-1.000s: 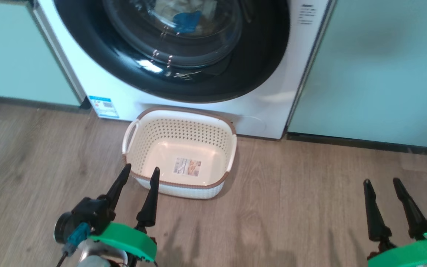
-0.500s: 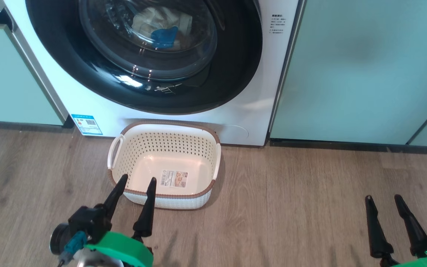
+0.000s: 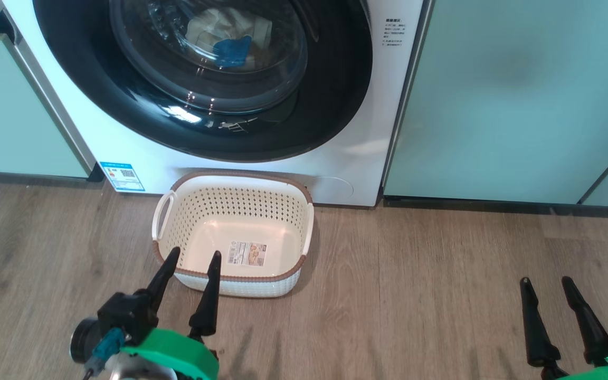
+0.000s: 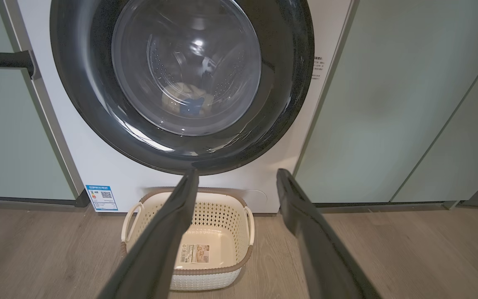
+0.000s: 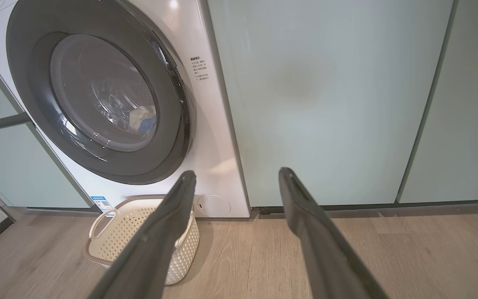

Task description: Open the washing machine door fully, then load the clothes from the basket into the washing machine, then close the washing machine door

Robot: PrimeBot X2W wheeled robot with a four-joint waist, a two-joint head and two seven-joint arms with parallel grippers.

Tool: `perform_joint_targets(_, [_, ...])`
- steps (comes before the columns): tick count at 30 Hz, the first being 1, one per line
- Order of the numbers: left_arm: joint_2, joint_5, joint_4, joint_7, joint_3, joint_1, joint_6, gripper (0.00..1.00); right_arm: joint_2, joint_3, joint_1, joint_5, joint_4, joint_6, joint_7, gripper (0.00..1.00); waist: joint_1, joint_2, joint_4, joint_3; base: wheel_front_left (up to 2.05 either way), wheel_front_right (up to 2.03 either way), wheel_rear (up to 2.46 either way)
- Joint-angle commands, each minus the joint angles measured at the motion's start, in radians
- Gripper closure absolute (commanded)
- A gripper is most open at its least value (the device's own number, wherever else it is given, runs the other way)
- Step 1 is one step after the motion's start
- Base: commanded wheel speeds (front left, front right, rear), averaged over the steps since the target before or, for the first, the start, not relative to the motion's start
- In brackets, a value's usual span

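washing machine door (image 3: 203, 126) looks shut, clothes (image 3: 227, 37) lying in the drum behind its glass | basket (image 3: 240, 177) sits empty against the washing machine (image 3: 357, 148) | my left gripper (image 3: 195, 252) and right gripper (image 3: 545, 279) both spread wide, holding nothing, hanging low: loading looks finished, I reckon

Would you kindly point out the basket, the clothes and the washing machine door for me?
basket (image 3: 240, 203), head view, perforated back wall.
clothes (image 3: 229, 50), head view, blue patch behind the glass.
washing machine door (image 3: 335, 95), head view, black ring right of the window.
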Motion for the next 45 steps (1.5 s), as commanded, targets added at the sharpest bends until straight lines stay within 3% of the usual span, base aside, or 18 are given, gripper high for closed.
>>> perform_joint_targets(1, [0.011,-0.001,-0.038,-0.003,0.036,-0.030,0.004,0.00,-0.006,0.020,-0.039,0.008,-0.030,-0.003,-0.002,0.00,-0.0001,-0.0001,-0.001,0.000,0.00,0.00,0.00])
perform_joint_targets(19, [0.016,-0.005,-0.035,-0.008,0.027,-0.028,0.016,0.00,-0.006,0.023,-0.041,0.007,-0.029,-0.003,0.004,0.00,-0.0001,-0.0001,-0.010,-0.007,0.00,0.00,0.00])
perform_joint_targets(20, [0.002,-0.004,-0.001,-0.001,-0.005,0.000,0.011,1.00,0.000,0.001,-0.001,0.000,0.000,0.000,0.001,1.00,-0.0001,-0.0001,-0.011,-0.007,0.00,0.00,0.00])
perform_joint_targets(45, [-0.006,-0.261,0.091,0.032,0.018,-0.034,-0.027,1.00,-0.017,0.006,-0.047,0.266,0.077,0.000,0.033,1.00,0.0000,-0.0001,0.001,-0.013,0.00,0.00,0.00])
